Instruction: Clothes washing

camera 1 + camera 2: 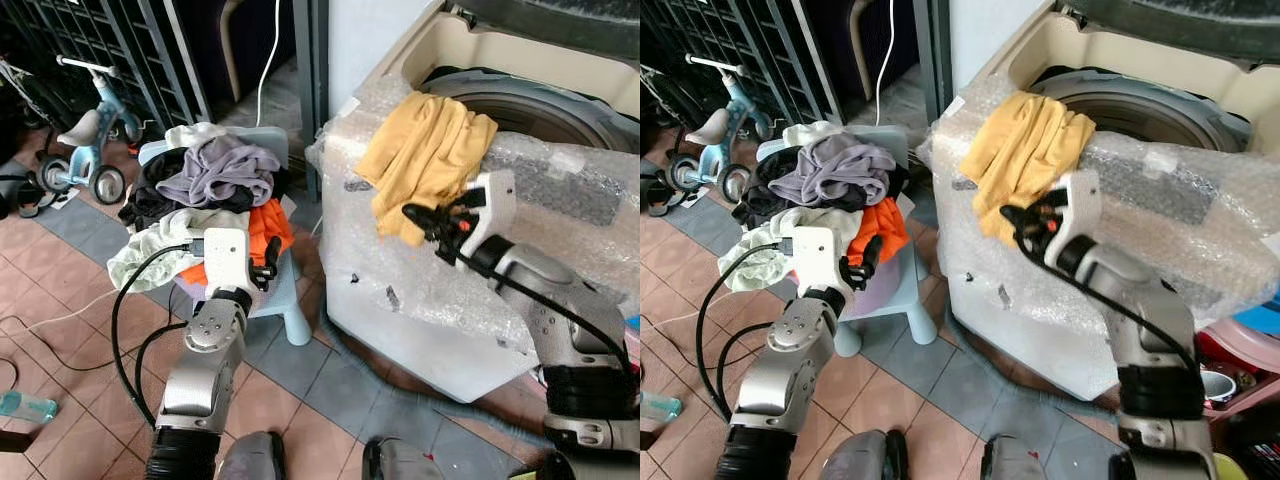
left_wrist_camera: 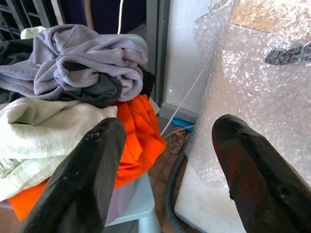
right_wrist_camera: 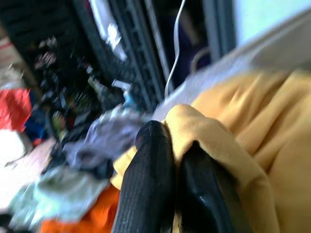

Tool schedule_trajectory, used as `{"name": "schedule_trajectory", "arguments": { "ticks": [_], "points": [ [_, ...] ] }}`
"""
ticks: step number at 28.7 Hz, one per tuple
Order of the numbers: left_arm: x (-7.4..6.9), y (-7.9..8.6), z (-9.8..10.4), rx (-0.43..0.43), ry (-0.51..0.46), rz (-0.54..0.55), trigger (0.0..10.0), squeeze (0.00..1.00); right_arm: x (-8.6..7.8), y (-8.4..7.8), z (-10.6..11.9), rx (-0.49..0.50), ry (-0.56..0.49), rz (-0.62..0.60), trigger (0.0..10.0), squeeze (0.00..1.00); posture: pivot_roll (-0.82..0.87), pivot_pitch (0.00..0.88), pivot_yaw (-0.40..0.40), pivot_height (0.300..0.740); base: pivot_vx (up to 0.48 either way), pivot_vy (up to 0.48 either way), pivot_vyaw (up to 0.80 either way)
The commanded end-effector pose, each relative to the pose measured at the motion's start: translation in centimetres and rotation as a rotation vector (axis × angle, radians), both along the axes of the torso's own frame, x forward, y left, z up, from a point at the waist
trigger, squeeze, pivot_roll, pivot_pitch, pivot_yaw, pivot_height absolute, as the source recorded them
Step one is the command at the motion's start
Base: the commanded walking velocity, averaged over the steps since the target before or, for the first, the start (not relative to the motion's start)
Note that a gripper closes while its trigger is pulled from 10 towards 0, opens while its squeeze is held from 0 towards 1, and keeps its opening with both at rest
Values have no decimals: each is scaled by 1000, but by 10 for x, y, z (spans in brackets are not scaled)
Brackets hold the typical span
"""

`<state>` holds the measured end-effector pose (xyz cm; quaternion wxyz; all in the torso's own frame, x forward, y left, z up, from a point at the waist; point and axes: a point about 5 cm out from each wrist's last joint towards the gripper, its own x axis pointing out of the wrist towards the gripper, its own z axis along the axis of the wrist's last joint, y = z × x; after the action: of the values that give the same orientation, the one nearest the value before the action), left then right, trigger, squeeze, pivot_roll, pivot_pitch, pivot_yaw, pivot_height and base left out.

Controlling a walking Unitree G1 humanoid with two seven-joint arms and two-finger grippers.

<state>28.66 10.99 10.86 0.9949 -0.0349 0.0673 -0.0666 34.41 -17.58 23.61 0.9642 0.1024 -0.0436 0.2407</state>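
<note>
- Yellow garment [image 1: 425, 150] hangs over the near rim of the washing machine [image 1: 560, 120], draped down its bubble-wrapped front; its lower fold is pinched in the jaws of the right gripper [image 1: 418, 216], which are closed on the cloth.
- In the right wrist view the two black fingers [image 3: 148, 189] press together with yellow fabric bunched between and around them.
- Right gripper sits at the machine's front left corner, its silver arm reaching up from the near right.
- Left gripper [image 1: 268, 262] has its jaws spread wide and holds nothing; it sits just beside the right edge of the clothes pile, near the orange garment [image 1: 262, 230].
- Pile of clothes [image 1: 200, 200] lies heaped on a pale blue stool [image 1: 285, 290] to the left of the machine: a grey-lilac garment [image 2: 82, 63] on top, dark pieces under it, a pale green one [image 2: 43, 126] and the orange one lower down.
- Bubble wrap [image 2: 252, 107] covers the machine's front and left side.
- Child's tricycle [image 1: 85, 140] stands far left on the tiled floor [image 1: 60, 290].
</note>
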Motion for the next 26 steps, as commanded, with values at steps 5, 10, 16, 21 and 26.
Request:
{"name": "schedule_trajectory", "arguments": {
  "ticks": [5, 10, 16, 21, 26],
  "points": [
    [1, 3, -2, 13, 4, 16, 10000, 0, 20, -44, 65, 101, -239, -320, 0, 0, -59, 77, 36, 740, 0, 0, 0],
    [-2, 2, -4, 8, 6, 28, 10000, 0, 38, -98, 93, 5, -271, -731, 10000, 1000, -46, 76, 23, 740, 0, 0, 0],
    [-3, 4, -5, 13, 12, 30, 10000, 0, 27, -113, 75, -296, -268, -936, 10000, 1000, -53, 80, 33, 740, 0, 0, 0],
    [-1, 3, -4, 17, 11, 19, 10000, 0, 31, -107, 45, -414, -208, -811, 10000, 1000, -58, 81, 39, 740, 0, 0, 0],
    [-3, 2, -6, 19, 16, 11, 10000, 0, 21, -86, 6, -412, -101, -437, 10000, 1000, -54, 82, 42, 740, 0, 0, 0]
  ]
}}
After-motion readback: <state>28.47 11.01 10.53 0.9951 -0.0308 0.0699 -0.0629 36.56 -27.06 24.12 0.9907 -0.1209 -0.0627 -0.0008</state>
